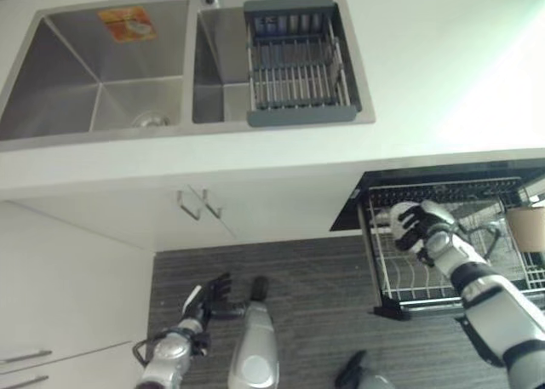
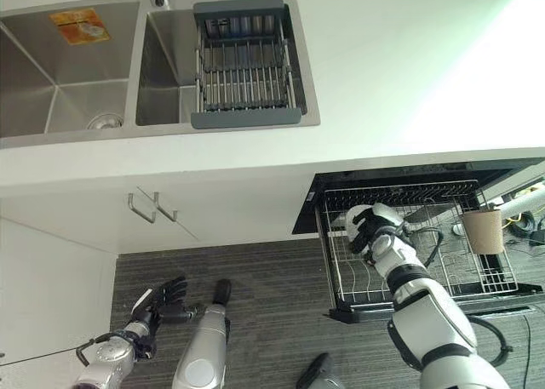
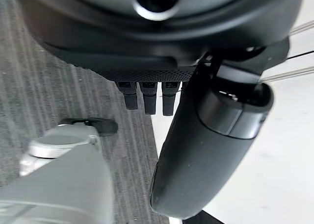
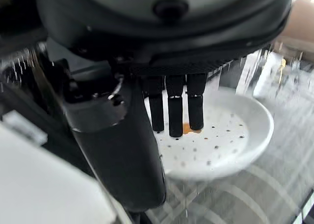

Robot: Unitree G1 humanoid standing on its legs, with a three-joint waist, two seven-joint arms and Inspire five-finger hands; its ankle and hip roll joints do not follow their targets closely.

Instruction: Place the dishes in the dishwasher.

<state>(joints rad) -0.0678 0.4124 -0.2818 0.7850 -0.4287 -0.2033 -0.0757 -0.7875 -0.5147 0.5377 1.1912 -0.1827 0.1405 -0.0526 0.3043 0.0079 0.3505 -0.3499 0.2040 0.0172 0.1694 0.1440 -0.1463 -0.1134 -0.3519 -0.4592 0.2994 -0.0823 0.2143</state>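
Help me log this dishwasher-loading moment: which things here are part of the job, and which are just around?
Part of the job:
white dish, pinched in the right hand
pulled-out dishwasher rack

Just around:
sink
drying rack across the sink
brown cup by the dishwasher rack
left hand, idle, low

White counter w/ steel double sink, white cabinets below, dark grey striped floor.

Bright daylight washes in from about 2 o'clock, glaring white across the surface and burning out its detail. The sink basins hold soft shadow. Both wrist views blur at close range; the white dish looks hazy.
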